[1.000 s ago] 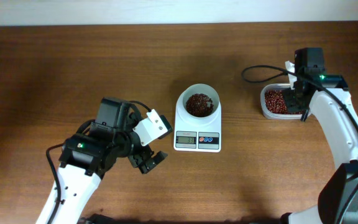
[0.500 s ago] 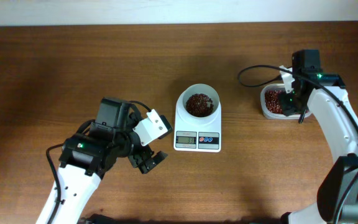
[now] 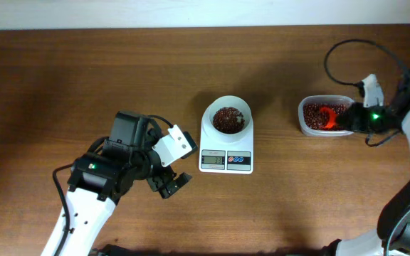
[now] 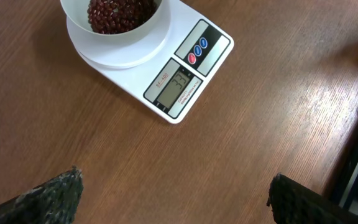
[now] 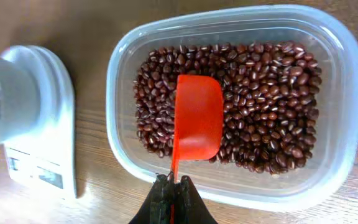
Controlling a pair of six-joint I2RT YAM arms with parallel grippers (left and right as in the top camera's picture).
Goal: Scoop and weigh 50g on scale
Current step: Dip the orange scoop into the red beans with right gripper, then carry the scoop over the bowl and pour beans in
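Note:
The white scale (image 3: 226, 146) stands mid-table, and the bowl (image 3: 226, 119) on it holds a heap of dark red-brown beans (image 3: 226, 119). In the left wrist view the scale (image 4: 173, 68) and its bowl (image 4: 79, 25) lie ahead of my left gripper (image 4: 176, 190), which hangs open over bare wood. My right gripper (image 5: 174, 183) is shut on the handle of a red scoop (image 5: 197, 118). The scoop dips into the beans (image 5: 266, 106) in the clear tub (image 5: 344, 93). From overhead the scoop (image 3: 326, 115) shows red in the tub (image 3: 305, 126), with my right gripper (image 3: 354, 121) beside it.
A black cable (image 3: 347, 53) loops above the tub near the right arm. The table's far edge meets a pale wall (image 3: 191, 13). The left arm's white body (image 3: 84, 206) covers the front left of the table.
The right arm has turned its gripper at the tub. The red scoop now dips into the beans in the tub. The left arm has not moved.

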